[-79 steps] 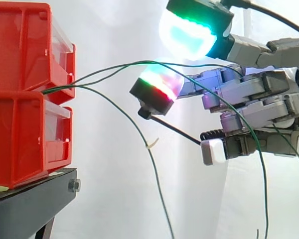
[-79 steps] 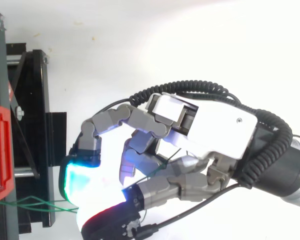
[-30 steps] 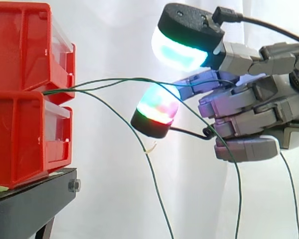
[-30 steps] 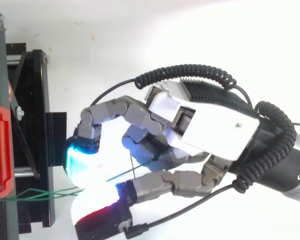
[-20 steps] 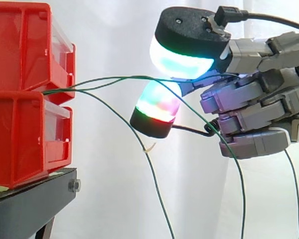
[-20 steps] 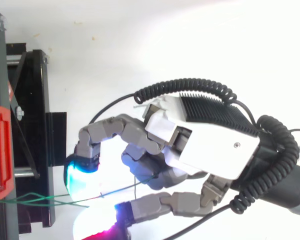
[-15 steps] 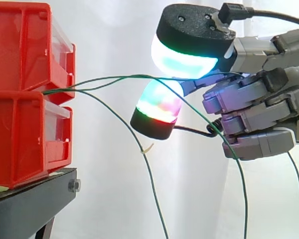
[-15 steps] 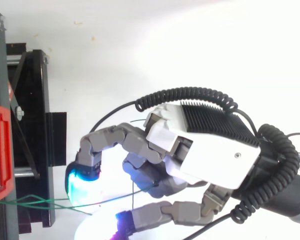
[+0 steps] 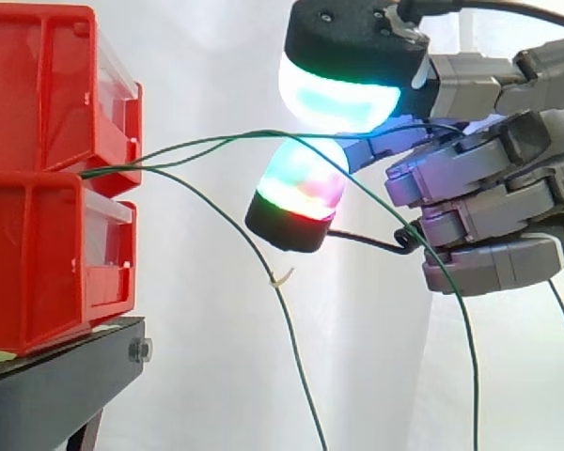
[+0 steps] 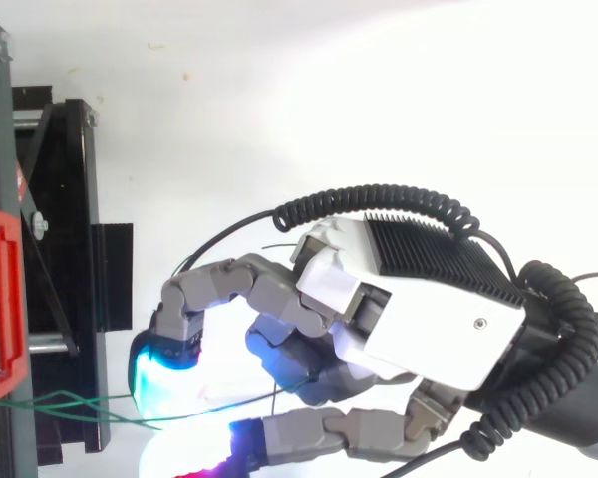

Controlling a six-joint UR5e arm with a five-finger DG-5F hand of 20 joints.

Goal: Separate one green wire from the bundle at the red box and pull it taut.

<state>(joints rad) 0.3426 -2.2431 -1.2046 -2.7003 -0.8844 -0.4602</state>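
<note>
Two stacked red bins stand at the left on a black stand. A bundle of thin green wires comes out between the bins. One green wire arcs up to the right and passes between two glowing pads, a cyan-green one above and a green-red one below. My hand is to the right with its fingers curled round that wire. A second wire sags down from the bundle. From above, the hand sits right of the bin, with the wire between them.
The white curtain is behind everything. A small pale tie sits on the sagging wire. The tail of the held wire hangs down from the hand. The black stand runs along the left edge in the top view.
The fingers have curled in and the two glowing pads have stayed about as far apart around the upper green wire. The hand has moved slightly sideways, shifting that wire's arc.
</note>
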